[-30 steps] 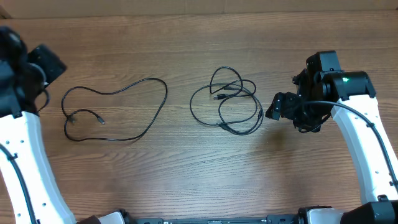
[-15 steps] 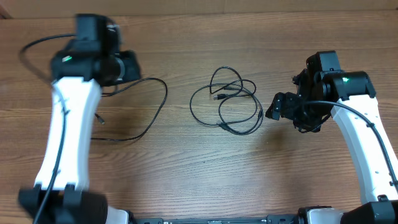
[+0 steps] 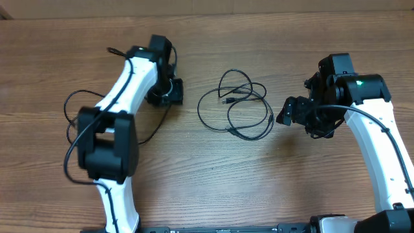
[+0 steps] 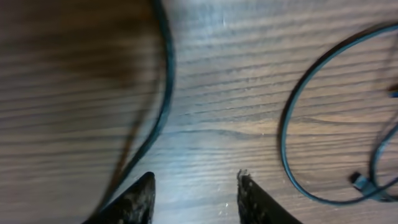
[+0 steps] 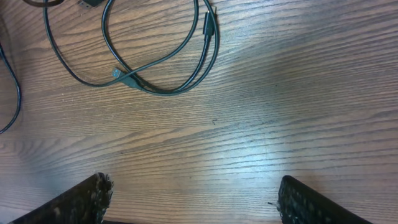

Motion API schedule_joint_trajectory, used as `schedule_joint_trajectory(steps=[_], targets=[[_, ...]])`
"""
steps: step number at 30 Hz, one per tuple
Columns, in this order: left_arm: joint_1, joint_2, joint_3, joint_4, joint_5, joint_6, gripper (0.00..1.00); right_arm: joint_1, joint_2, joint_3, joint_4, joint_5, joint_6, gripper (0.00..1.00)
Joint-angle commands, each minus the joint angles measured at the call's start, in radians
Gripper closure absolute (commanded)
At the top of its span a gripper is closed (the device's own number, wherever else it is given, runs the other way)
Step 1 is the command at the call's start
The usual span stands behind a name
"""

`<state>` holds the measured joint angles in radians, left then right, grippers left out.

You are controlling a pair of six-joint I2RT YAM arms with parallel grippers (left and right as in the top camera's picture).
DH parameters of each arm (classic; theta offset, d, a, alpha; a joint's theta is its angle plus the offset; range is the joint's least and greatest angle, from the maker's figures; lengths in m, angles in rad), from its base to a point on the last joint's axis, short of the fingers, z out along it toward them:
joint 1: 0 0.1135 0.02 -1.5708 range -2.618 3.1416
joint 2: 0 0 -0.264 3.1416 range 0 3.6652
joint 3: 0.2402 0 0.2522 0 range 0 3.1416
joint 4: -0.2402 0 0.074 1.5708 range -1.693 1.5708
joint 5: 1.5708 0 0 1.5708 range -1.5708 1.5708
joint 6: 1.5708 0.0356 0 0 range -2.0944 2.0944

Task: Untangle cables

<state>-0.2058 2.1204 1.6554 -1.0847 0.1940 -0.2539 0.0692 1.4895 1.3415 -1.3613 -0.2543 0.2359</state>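
Observation:
Two groups of cables lie on the wood table. A single black cable [image 3: 158,123] loops at the left, partly hidden under my left arm. A tangle of thin cables [image 3: 228,101] sits in the middle. My left gripper [image 3: 176,92] hovers low at the right end of the single loop, facing the tangle. In the left wrist view that cable [image 4: 166,81] runs down beside the left fingertip [image 4: 142,198]; the left gripper [image 4: 196,193] is open with bare wood between the tips. My right gripper [image 3: 284,113] stands wide open just right of the tangle [image 5: 134,81], holding nothing [image 5: 196,199].
An edge of the tangle's outer loop [image 4: 283,137] shows at the right of the left wrist view. The table's far edge [image 3: 259,11] runs along the top. Bare wood lies in front of both cable groups.
My left arm has swung in from the far left, across the single cable to its right end. The right arm and both cable groups have not moved.

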Motion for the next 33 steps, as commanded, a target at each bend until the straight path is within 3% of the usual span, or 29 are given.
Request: schedule_joint_trajectory(steps=[1,5,10,14,16,27,33], targets=[[-0.013,0.061,-0.006,-0.003,0.043,0.016,0.60,0.003,-0.006,-0.003,0.002,0.010,0.002,0.16],[-0.010,0.079,-0.006,0.001,-0.005,0.041,0.67,0.003,-0.006,-0.003,0.002,0.010,0.002,0.16],[-0.008,0.079,-0.006,-0.008,-0.264,0.040,0.68,0.003,-0.006,-0.003,-0.003,0.010,0.001,0.16],[0.001,0.079,-0.006,-0.037,-0.507,-0.040,0.92,0.003,-0.006,-0.004,-0.006,0.011,0.001,0.16],[0.019,0.079,-0.006,-0.045,-0.557,-0.069,0.96,0.003,-0.006,-0.003,-0.012,0.010,0.001,0.16],[0.269,0.077,-0.005,-0.147,-0.547,-0.163,0.96,0.003,-0.006,-0.004,-0.022,0.010,-0.002,0.16],[0.345,0.010,-0.001,-0.141,-0.349,-0.120,0.96,0.003,-0.006,-0.003,-0.021,0.010,-0.002,0.16]])
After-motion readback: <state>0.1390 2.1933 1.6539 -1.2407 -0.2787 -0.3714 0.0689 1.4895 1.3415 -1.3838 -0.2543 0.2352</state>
